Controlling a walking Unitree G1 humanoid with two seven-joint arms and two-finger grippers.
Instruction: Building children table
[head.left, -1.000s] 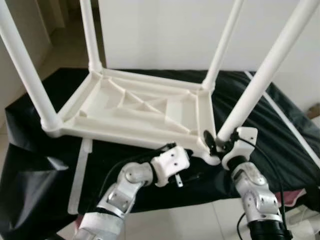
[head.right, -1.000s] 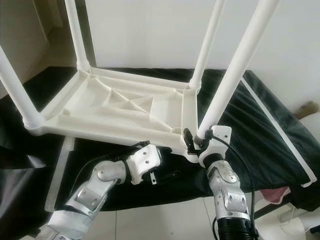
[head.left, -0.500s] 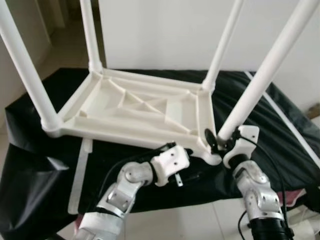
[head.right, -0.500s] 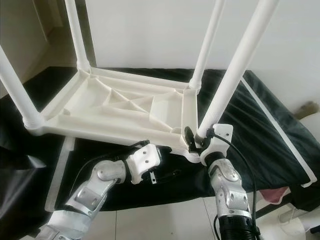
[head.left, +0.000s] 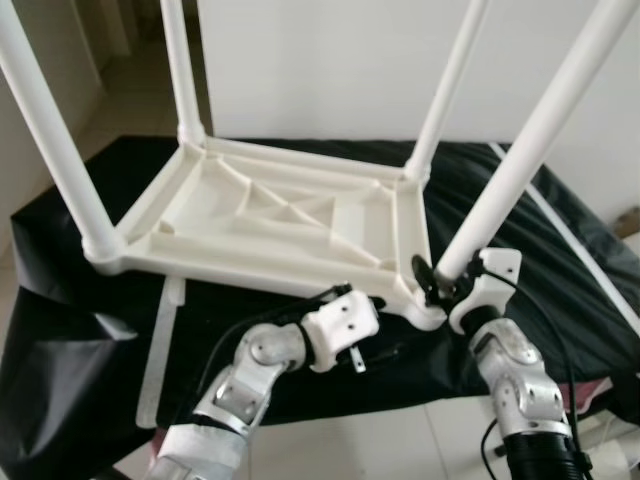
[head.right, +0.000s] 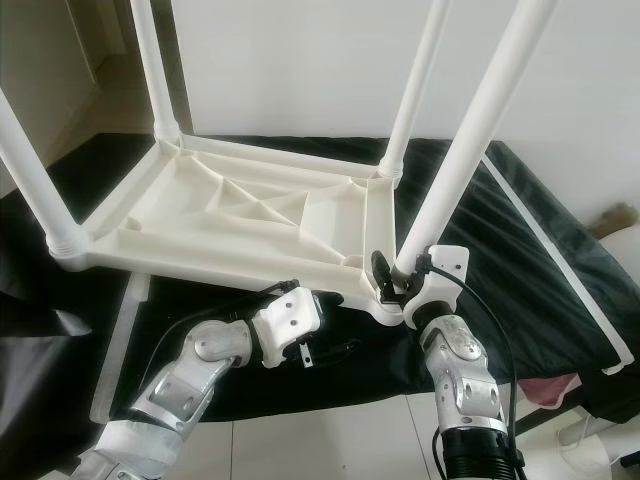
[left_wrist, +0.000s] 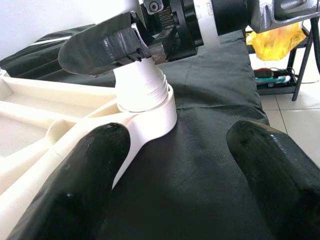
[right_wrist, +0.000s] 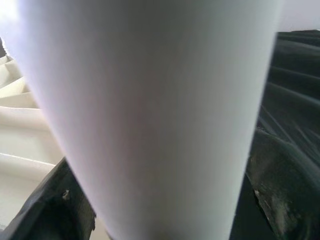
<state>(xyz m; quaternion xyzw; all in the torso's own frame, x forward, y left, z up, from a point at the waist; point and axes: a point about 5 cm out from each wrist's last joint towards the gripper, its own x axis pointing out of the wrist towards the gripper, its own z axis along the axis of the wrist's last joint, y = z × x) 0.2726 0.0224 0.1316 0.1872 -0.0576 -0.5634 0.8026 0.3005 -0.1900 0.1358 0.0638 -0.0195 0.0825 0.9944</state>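
Note:
A white plastic children's table (head.left: 270, 215) lies upside down on a black cloth, its legs pointing up. My right gripper (head.left: 435, 280) is shut on the base of the near right leg (head.left: 520, 160), just above its corner socket (left_wrist: 150, 107). In the right wrist view that leg (right_wrist: 150, 100) sits between the dark fingers (right_wrist: 285, 190). My left gripper (left_wrist: 175, 135) is open, low over the cloth in front of the same corner, with nothing between its fingers (left_wrist: 75, 185). The left wrist (head.left: 340, 328) sits in front of the table's near edge.
The black cloth (head.left: 60, 330) covers a low platform, with tiled floor just in front of it. A loose white strip (head.left: 165, 340) lies on the cloth at the near left and another strip (head.left: 580, 250) at the right. A yellow bag (left_wrist: 280, 40) sits beyond the cloth.
My right wrist has shifted slightly to the right while still holding the leg base. The left arm and the table have not moved.

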